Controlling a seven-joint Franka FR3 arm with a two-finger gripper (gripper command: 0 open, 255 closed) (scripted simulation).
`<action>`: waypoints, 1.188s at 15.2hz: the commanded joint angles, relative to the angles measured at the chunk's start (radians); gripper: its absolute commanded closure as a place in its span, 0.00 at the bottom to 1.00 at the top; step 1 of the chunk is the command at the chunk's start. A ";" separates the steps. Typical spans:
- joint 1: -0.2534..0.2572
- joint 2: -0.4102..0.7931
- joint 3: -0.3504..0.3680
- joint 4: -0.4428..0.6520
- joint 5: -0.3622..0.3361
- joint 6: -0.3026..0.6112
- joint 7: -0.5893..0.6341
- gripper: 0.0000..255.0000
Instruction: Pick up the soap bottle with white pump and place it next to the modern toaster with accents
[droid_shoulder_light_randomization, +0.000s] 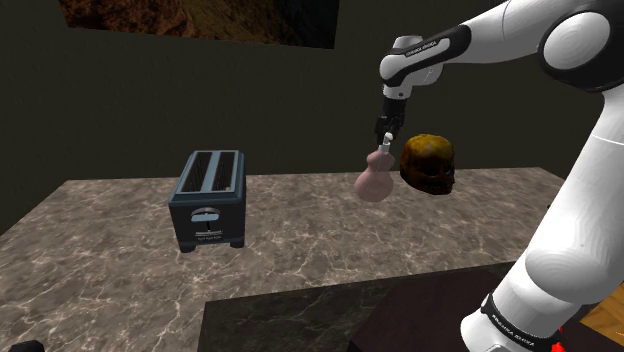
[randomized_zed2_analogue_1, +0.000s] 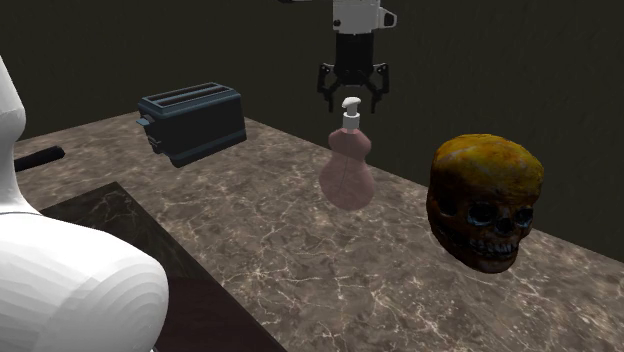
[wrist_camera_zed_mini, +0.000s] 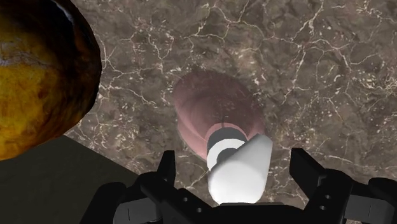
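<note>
I am at the grasping step, and nothing is lifted yet. My claw (randomized_zed2_analogue_1: 351, 97) hangs spread open directly over the soap bottle (randomized_zed2_analogue_1: 347, 172). The white pump (wrist_camera_zed_mini: 238, 168) is in the gap between my two fingers, and neither finger touches it. The bottle is a pink, pear-shaped thing standing on the brown veined counter (droid_shoulder_light_randomization: 300, 240), near the edge farthest from my stand.

I judge the next move to be a short drop straight down, so that my fingers close on the neck under the pump head rather than on the spout (the spout looks too slight to hold well). Then I lift clear before going sideways.

The toaster (droid_shoulder_light_randomization: 208, 200) is dark blue-grey with two slots on top. It sits well apart from the bottle, towards the shoulder view's left. The counter between them is bare, so the carry looks unobstructed, and there is room to set the bottle down on the near side of the toaster.

The thing to watch is the brownish-yellow skull (randomized_zed2_analogue_1: 487, 200), which sits near the bottle on the side away from the toaster. It is close enough that a finger could brush it if I descend off-centre. The carry itself leads away from it.
</note>
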 joint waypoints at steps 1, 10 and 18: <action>0.000 0.002 0.000 -0.008 0.001 0.011 0.000 0.00; 0.000 0.002 0.000 -0.008 0.001 0.010 0.000 1.00; 0.000 -0.002 0.000 0.001 -0.001 -0.002 0.000 1.00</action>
